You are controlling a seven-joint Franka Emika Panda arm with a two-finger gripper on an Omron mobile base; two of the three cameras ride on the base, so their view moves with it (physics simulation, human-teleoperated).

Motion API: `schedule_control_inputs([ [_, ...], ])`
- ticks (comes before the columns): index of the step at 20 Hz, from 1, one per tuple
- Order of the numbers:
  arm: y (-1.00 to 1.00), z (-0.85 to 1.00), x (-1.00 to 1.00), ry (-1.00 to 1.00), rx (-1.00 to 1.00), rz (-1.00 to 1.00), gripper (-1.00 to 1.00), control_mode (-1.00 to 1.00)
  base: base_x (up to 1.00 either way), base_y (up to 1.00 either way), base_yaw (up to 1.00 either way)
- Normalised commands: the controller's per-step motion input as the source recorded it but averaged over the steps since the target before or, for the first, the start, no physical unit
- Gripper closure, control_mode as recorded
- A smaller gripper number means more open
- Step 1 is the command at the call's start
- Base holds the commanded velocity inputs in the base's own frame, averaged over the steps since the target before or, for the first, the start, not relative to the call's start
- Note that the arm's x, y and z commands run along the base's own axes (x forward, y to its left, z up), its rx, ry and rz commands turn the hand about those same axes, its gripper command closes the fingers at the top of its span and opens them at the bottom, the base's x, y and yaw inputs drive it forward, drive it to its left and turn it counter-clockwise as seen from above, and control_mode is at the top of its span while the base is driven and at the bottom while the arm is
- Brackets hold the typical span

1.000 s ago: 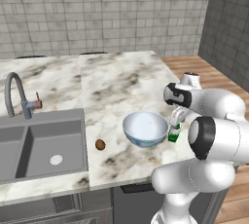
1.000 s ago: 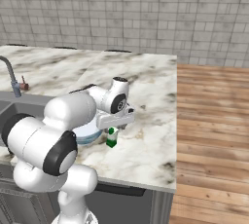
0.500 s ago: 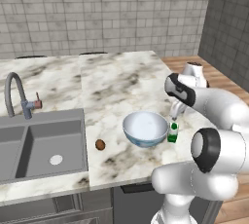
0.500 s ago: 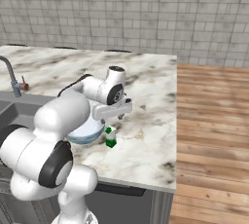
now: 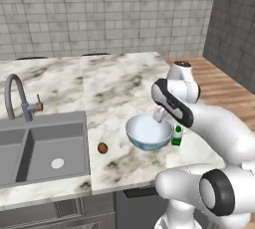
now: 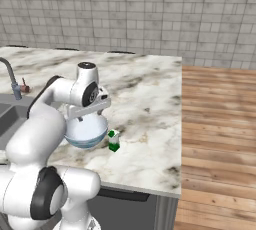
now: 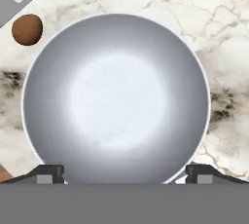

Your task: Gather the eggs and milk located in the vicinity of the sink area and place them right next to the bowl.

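Tool (image 7: 124, 172) hangs wide open, empty, above bowl (image 7: 115, 99); milk (image 5: 177, 135) just beside it, egg (image 7: 26, 29) farther off on table (image 5: 119, 86)

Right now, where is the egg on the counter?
In the left base view the egg lies on the marble counter, between the sink and the bowl, apart from both. In the hand view it sits beyond the bowl's rim.
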Motion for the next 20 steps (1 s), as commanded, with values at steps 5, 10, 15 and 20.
schedule_control_inputs([
  [5, 1.0, 0.24, -0.03, 0.0, -0.02, 0.0, -1.0, -1.0, 0.0, 0.0, 0.0],
  [10, 1.0, 0.29, -0.05, 0.05, 0.0, 0.0, -1.0, -1.0, 0.0, 0.0, 0.0],
  [15, 0.93, 0.04, 0.0, 0.2, 0.0, -0.09, -1.0, -1.0, 0.0, 0.0, 0.0],
  [20, 0.18, -0.24, -0.14, 0.3, 0.03, -0.29, -1.0, -1.0, 0.0, 0.0, 0.0],
])
